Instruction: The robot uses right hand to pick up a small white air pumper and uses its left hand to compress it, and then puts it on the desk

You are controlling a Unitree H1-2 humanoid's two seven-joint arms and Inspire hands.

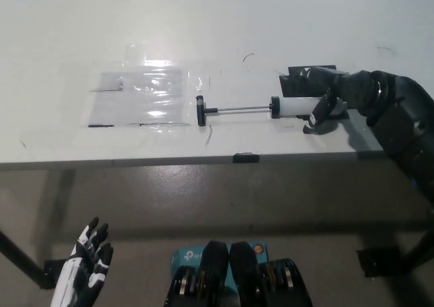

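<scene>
Under the right robot hand [325, 93]: pump [293, 108].

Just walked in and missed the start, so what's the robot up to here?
The black right hand is open over the barrel end of a small white air pump lying on the desk, its rod pulled out. The pump is not lifted yet. The white left hand hangs open, low below the desk edge.

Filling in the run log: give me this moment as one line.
stage: grasping | right hand: open over air pumper barrel, on desk | rod: extended | left hand: open, low, below desk
</scene>
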